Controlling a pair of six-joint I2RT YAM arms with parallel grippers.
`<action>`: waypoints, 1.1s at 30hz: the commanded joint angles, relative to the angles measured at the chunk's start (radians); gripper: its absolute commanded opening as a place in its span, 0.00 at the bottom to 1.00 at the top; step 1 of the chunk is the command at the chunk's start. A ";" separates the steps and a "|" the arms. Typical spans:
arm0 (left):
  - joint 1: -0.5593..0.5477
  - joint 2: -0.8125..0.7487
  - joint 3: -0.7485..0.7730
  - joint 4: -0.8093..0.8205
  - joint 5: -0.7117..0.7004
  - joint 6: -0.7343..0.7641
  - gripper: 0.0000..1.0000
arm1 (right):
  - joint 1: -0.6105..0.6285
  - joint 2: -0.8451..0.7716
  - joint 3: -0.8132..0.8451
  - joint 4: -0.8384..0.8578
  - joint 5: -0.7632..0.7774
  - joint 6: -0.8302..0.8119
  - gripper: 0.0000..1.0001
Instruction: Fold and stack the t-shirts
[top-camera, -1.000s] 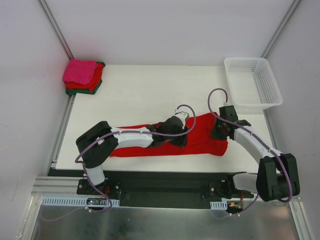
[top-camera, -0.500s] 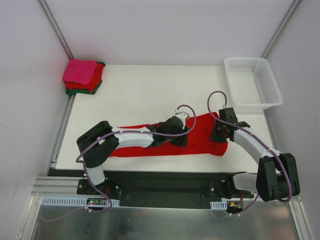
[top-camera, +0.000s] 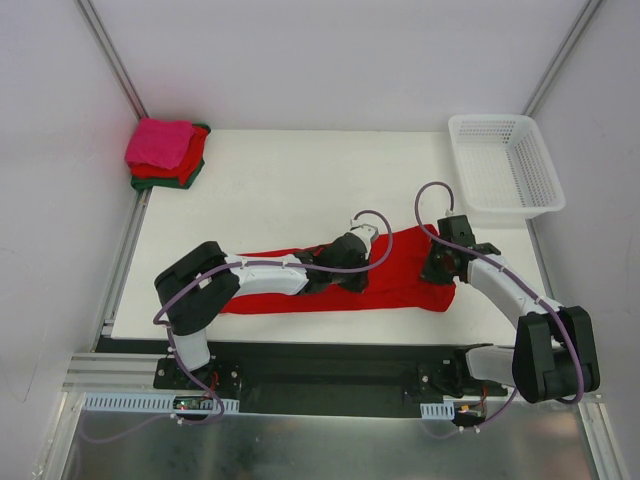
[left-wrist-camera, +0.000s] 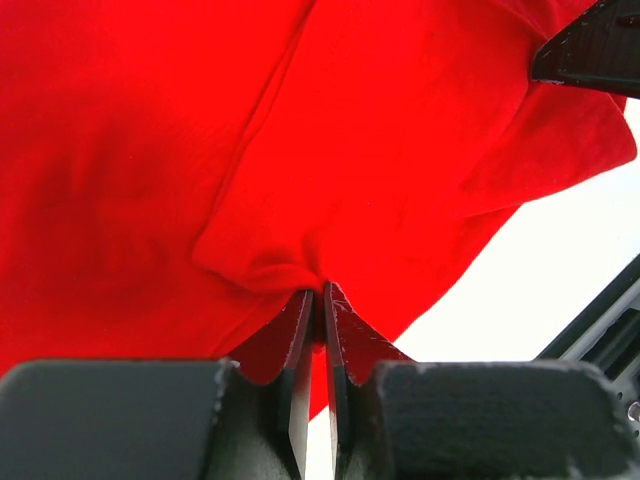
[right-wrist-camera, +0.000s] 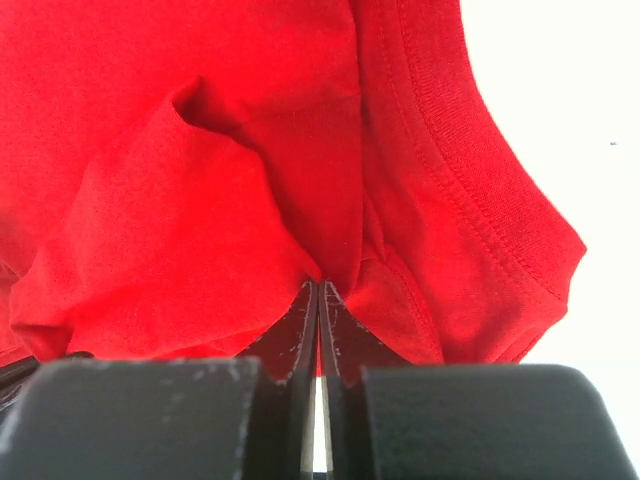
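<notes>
**Both grippers pinched on the red shirt**

The left gripper (left-wrist-camera: 320, 296) had its jaws together on a small gathered fold of the red shirt (left-wrist-camera: 200, 150), with cloth puckering into the tips. The right gripper (right-wrist-camera: 318, 288) was likewise clamped on a pinch of the same shirt, close beside a curved stitched edge (right-wrist-camera: 470, 170) that ran toward the shirt's right end.

Seen from above, the shirt lay as a long, narrow, rumpled band across the near part of the table (top-camera: 300, 180). The left arm stretched along it to about its middle, and the right arm met it near its right end. A stack of folded shirts (top-camera: 165, 155), with pink on top and red and dark green beneath, sat at the far left corner, well apart from the work. A white basket (top-camera: 505, 165) stood at the far right corner.

The cloth looked light, soft and limp. It would likely sag and bunch between two holds rather than keep any shape, and a thin pinch could slip out of the jaws or catch only one layer. Holds at the stitched edges or corners would probably be firmer and give a squarer fold than holds in the loose middle.
</notes>
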 joint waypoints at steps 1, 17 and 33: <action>0.001 0.004 0.018 0.019 0.002 0.002 0.06 | -0.004 -0.005 0.021 -0.012 0.010 -0.005 0.01; 0.001 0.008 0.003 0.021 0.063 -0.032 0.06 | -0.037 -0.058 0.065 -0.108 0.137 -0.032 0.02; 0.001 -0.035 -0.063 0.034 0.097 -0.064 0.06 | -0.074 -0.070 0.067 -0.124 0.142 -0.051 0.01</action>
